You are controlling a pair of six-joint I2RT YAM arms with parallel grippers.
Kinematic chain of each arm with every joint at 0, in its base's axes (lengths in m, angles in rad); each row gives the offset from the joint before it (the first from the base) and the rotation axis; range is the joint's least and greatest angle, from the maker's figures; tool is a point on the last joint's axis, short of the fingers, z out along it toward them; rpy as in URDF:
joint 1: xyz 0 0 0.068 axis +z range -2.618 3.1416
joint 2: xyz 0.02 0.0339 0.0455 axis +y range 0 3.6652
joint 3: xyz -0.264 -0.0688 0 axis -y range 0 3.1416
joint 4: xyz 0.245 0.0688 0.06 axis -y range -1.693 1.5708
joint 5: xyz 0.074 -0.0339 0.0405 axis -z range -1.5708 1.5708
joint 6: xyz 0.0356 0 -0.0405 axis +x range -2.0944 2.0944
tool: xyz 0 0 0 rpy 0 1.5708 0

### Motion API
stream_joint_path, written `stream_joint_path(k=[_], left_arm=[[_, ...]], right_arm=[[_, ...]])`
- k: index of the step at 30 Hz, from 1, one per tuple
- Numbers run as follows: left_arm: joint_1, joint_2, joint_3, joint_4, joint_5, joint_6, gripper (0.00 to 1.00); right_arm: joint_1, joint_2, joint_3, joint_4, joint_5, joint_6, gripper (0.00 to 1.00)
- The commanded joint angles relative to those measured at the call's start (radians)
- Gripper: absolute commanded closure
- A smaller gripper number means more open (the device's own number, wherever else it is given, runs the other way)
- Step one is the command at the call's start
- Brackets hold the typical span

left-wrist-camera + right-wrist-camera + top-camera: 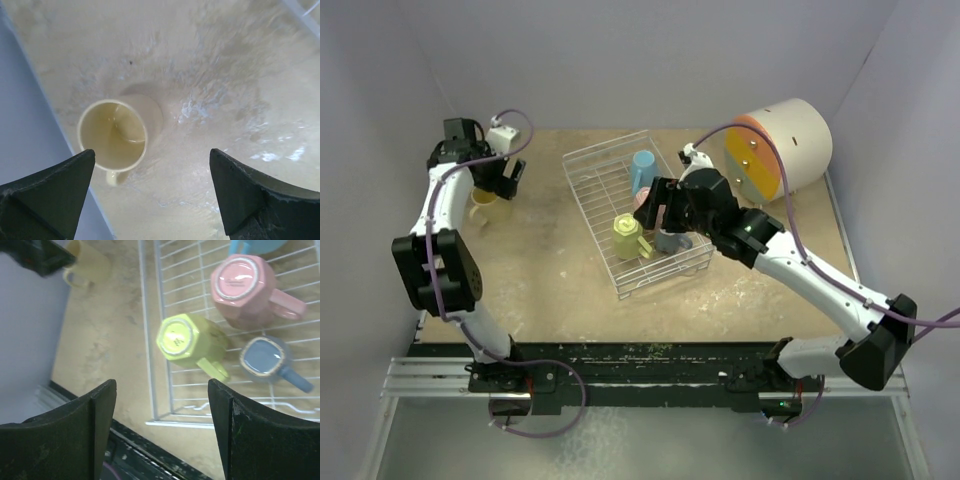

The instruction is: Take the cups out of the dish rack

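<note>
Left end effector (151, 165) wide, empty, over cream-yellow mug (114, 134) standing upright on desk (550, 270) close to left wall (30, 125); right end effector (162, 390) wide, empty, above middle of dish rack (150, 330), lime mug (187, 337) and pink mug (242, 282) inverted inside beside grey-blue mug (263, 359).

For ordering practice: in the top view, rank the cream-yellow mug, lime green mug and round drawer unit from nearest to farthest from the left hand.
1. The cream-yellow mug, on the table beside the left hand.
2. The lime green mug, inside the dish rack.
3. The round drawer unit, far right corner.
</note>
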Motion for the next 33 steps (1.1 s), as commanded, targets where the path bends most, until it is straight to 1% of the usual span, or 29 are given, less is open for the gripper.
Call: stream_joint_path(k=[1,4,7,10,12,16,20,28,33], left_arm=[[-0.002,-0.133,0.134,-0.133,0.160,-0.029,0.01],[-0.001,-0.178,0.182,-0.229,0.254,-0.052,0.01],[-0.002,-0.216,0.199,-0.308,0.331,-0.062,0.01],[-0.003,-0.253,0.187,-0.358,0.384,-0.063,0.01],[-0.002,-0.282,0.166,-0.370,0.407,-0.066,0.01],[-0.002,-0.327,0.139,-0.397,0.466,-0.080,0.01],[-0.001,-0.359,0.131,-0.412,0.503,-0.092,0.01],[0.000,-0.399,0.169,-0.423,0.543,-0.151,0.01],[-0.001,-0.399,0.189,-0.449,0.561,-0.158,0.01]], right_arm=[[0.002,0.026,0.091,-0.167,0.092,-0.148,0.27],[0.003,0.107,0.147,-0.232,0.099,-0.246,0.34],[0.003,0.178,0.184,-0.239,0.097,-0.321,0.38],[0.003,0.242,0.220,-0.239,0.087,-0.375,0.43],[0.004,0.275,0.236,-0.236,0.081,-0.404,0.43],[0.008,0.328,0.243,-0.223,0.063,-0.436,0.45],[0.026,0.371,0.238,-0.211,0.068,-0.449,0.50],[0.043,0.440,0.217,-0.166,0.053,-0.442,0.51],[0.062,0.455,0.201,-0.119,0.058,-0.430,0.51]])
